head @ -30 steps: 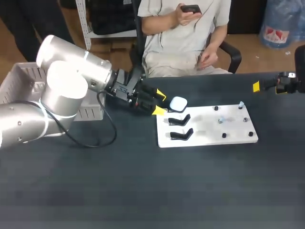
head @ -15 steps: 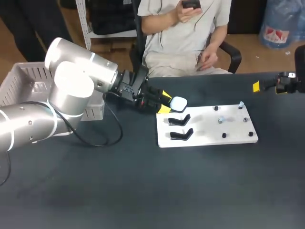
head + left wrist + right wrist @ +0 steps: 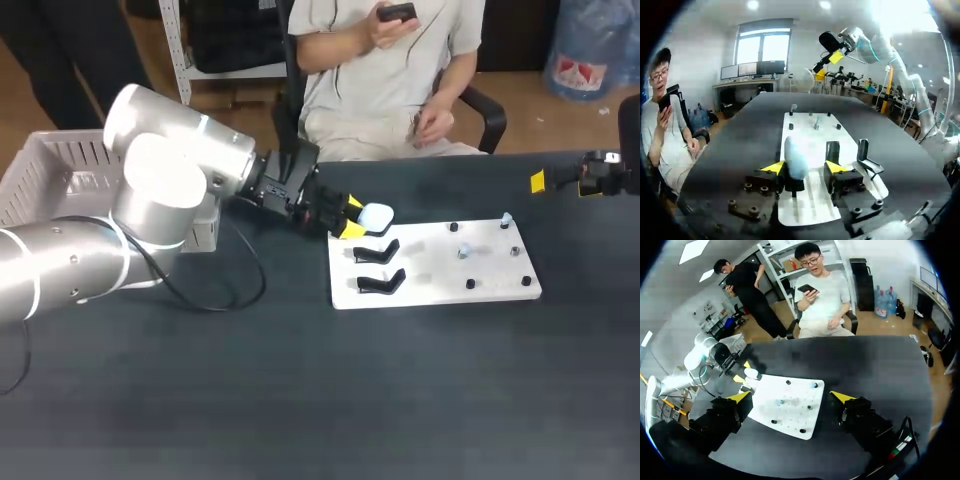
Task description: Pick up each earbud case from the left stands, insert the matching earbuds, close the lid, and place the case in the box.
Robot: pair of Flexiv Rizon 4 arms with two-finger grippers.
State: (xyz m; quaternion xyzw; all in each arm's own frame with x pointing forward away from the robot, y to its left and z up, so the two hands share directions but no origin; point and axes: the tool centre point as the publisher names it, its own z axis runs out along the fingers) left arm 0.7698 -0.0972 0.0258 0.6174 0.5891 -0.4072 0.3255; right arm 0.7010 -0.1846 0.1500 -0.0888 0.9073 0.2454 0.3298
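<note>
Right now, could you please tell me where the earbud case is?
The earbud case sits at the white board's left end in the head view, between the left tool's open fingers.

We see the dark table (image 3: 300,400) lit evenly and brightly from overhead, with only soft shadows beneath our left arm (image 3: 160,190), whose silver shell carries pale highlights. The white board (image 3: 430,272) is the brightest patch. In the left wrist view, ceiling glare washes over the table's far end, and the earbud case (image 3: 795,157) catches a dull sheen.
</note>
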